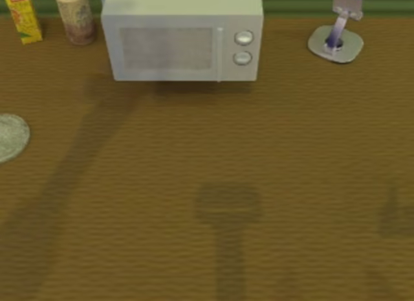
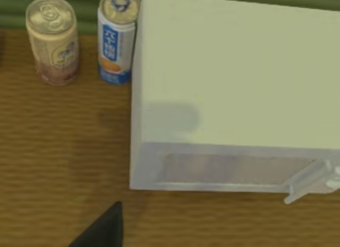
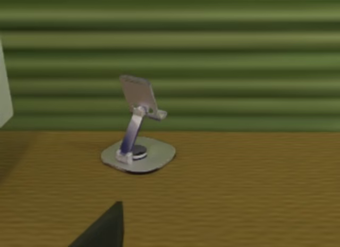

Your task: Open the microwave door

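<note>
I am approaching the microwave (image 1: 182, 34), whose microwave door (image 1: 167, 50) is sitting closed; only a fingertip of each arm is visible, so their opening I cannot tell. Next I am needing to hook its handle (image 2: 307, 181).

Brown table (image 1: 207, 184), microwave (image 1: 181, 16) (door shut), carton (image 1: 24, 16), cans (image 1: 76, 16)

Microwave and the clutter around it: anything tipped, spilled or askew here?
Nothing stands out. The microwave sits square with its door shut, both cans and the carton are upright, and the phone stand rests flat.
</note>
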